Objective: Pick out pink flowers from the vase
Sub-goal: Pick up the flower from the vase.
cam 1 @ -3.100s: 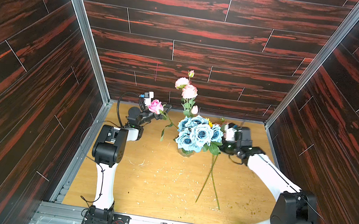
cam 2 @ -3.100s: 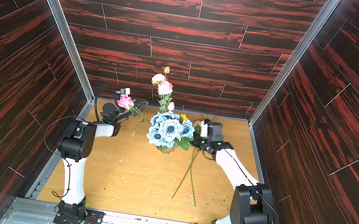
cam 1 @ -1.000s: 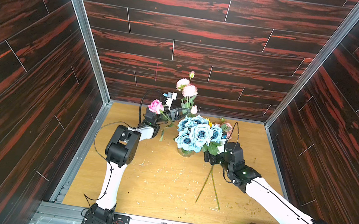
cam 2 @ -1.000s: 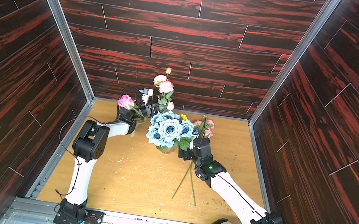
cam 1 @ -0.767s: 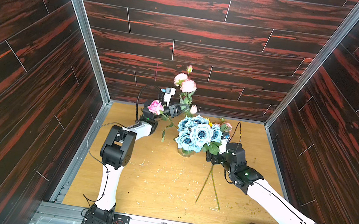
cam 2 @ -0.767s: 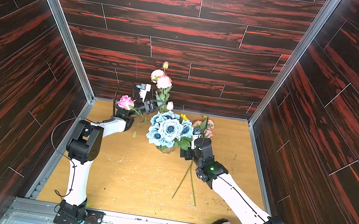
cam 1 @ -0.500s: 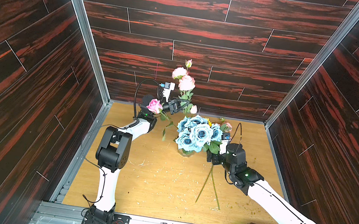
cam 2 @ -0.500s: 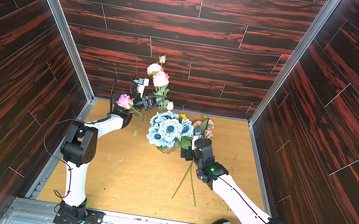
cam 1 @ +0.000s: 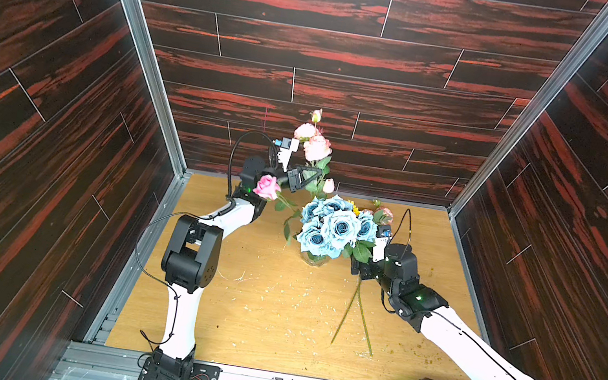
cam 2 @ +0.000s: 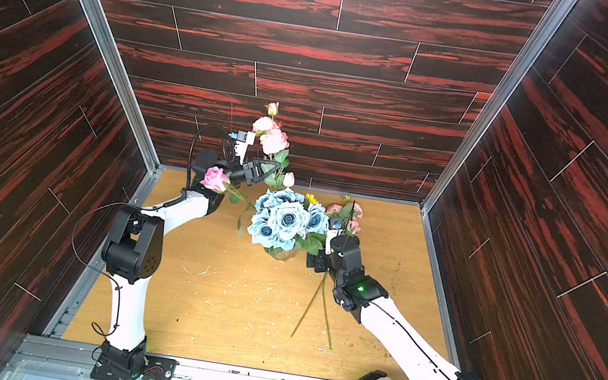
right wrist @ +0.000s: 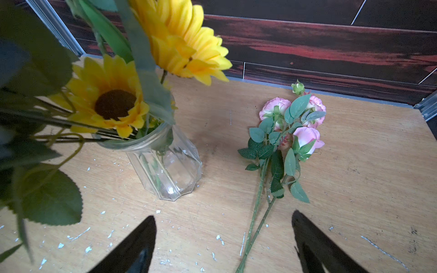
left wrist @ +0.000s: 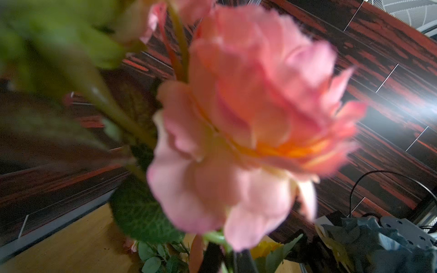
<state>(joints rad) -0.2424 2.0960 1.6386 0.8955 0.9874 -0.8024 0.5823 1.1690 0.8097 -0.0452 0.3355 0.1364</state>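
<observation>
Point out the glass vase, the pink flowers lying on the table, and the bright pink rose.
glass vase (right wrist: 170,172): right wrist view, ribbed glass body.
pink flowers on the table (right wrist: 306,138): right wrist view, nearest bloom.
bright pink rose (cam 1: 267,186): a top view, its bloom.

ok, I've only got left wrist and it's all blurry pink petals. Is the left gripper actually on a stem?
Observer: Yes. In both top views the left gripper is shut on the stem of the tall pink sprig, just under the blooms.
Operator: Pulled clear?
Observer: Its lower end is hidden behind the blue roses, so I cannot tell.
Operator: Right arm?
Observer: The right gripper is open and empty, low over the table. It faces the vase and a loose pink bunch lying beside it.
</observation>
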